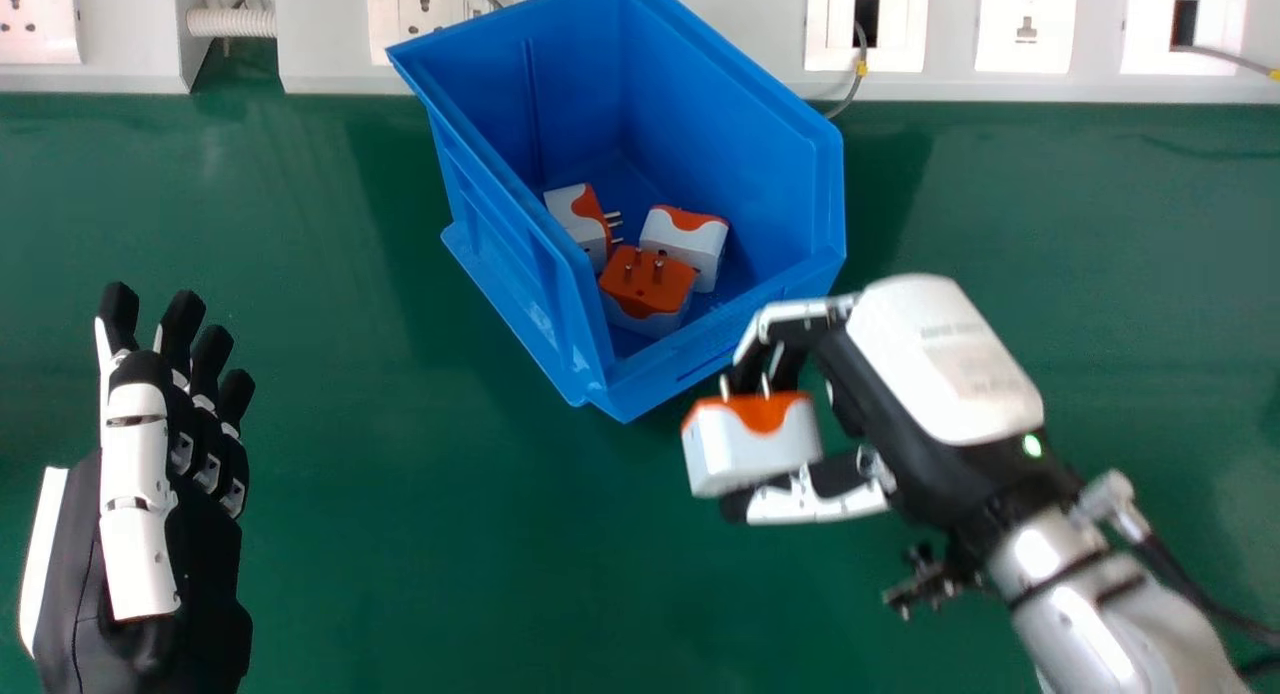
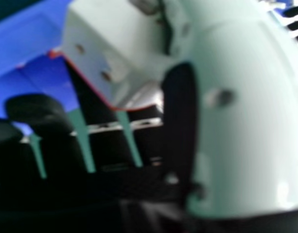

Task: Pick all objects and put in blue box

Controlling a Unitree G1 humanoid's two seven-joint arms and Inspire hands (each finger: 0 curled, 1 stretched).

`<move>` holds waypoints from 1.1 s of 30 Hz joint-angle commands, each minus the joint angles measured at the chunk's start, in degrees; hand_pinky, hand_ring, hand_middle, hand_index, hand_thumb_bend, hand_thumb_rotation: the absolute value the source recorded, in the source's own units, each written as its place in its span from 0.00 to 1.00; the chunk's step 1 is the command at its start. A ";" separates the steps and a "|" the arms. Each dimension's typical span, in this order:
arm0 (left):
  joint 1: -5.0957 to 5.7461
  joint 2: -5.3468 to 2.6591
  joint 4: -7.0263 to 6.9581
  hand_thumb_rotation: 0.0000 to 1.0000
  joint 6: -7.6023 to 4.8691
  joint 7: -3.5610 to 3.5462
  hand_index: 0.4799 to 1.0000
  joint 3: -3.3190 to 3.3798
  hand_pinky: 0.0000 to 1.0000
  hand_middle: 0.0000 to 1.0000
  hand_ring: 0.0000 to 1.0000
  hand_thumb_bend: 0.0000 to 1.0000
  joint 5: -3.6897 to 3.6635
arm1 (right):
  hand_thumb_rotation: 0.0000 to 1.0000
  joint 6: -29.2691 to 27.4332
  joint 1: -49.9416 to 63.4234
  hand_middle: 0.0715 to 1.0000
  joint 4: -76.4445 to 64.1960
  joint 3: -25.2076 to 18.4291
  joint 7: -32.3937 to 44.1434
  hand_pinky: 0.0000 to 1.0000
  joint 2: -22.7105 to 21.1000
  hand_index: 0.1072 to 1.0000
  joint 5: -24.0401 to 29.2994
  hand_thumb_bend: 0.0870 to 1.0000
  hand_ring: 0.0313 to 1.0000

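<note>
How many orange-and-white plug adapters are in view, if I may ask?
4: three inside the blue box, at its left, right and near side; one in the right hand, adapter.

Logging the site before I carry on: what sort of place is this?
Probably a lab or workshop bench: a green work surface, a wall strip of power sockets behind it, and a blue plastic parts bin.

Left hand [image 1: 142,534], head view's left: fingers [image 1: 181,326] loosely straight, pointing forward. Silver right forearm [image 1: 1110,614] slants in from lower right corner; right hand [image 1: 930,359] angled forward and left, fingers and thumb [image 1: 822,502] bent in a pinch.
</note>
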 commanded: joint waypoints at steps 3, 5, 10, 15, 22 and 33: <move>0.24 0.02 -1.18 1.00 -0.32 0.19 0.99 0.02 1.00 1.00 1.00 0.20 0.05 | 0.15 0.11 -8.41 0.10 6.13 1.47 -2.30 0.08 2.16 0.41 -0.92 0.44 0.08; 0.42 -0.01 -1.13 1.00 -0.57 0.13 0.99 0.00 1.00 1.00 1.00 0.20 0.27 | 0.15 0.48 -11.90 0.10 9.66 2.27 -2.37 0.08 3.16 0.41 -0.89 0.44 0.08; 0.78 -0.24 -1.03 0.98 -0.82 -0.30 0.98 0.06 1.00 1.00 1.00 0.21 -0.52 | 0.16 1.18 -20.03 0.11 18.62 4.10 -4.30 0.08 5.05 0.41 -1.73 0.43 0.09; 1.47 -0.35 -1.51 0.97 -0.92 -0.06 0.98 -0.09 1.00 1.00 1.00 0.21 0.17 | 0.16 1.20 -28.97 0.12 30.58 5.98 -10.96 0.08 7.43 0.41 -3.32 0.43 0.10; 2.42 -0.45 -1.92 0.98 -0.91 -0.27 0.98 -0.19 1.00 1.00 1.00 0.21 -0.11 | 0.15 3.85 -39.21 0.15 41.30 7.63 -10.52 0.10 10.18 0.41 -1.92 0.43 0.12; 3.87 -1.25 -2.55 0.99 -0.99 0.28 0.99 0.03 1.00 1.00 1.00 0.18 -0.55 | 0.15 7.61 -51.46 0.21 53.75 10.17 -9.74 0.13 12.58 0.41 -1.52 0.43 0.17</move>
